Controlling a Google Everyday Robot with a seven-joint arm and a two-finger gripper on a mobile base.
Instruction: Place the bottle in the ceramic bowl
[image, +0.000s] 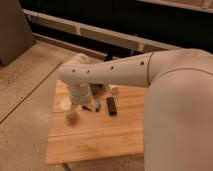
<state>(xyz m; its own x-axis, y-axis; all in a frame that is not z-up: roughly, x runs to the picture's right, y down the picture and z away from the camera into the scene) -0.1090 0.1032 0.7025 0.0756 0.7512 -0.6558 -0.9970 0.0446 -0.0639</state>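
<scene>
My arm reaches from the right across the wooden table (95, 135) and bends down at its left side. The gripper (74, 111) hangs at the end of the wrist, well above the table's left part. A small whitish-cream shape (72, 115), likely the bottle, sits right at the gripper's tip; whether it is held or standing on the wood does not show. The arm covers most of the ceramic bowl. Only a dark patch (98, 89) behind the wrist shows, possibly part of the bowl.
A pale round cup (64, 103) stands just left of the wrist. A small black rectangular object (111, 105) lies on the table to the right of the wrist. A small bluish item (97, 105) lies between them. The speckled floor surrounds the table.
</scene>
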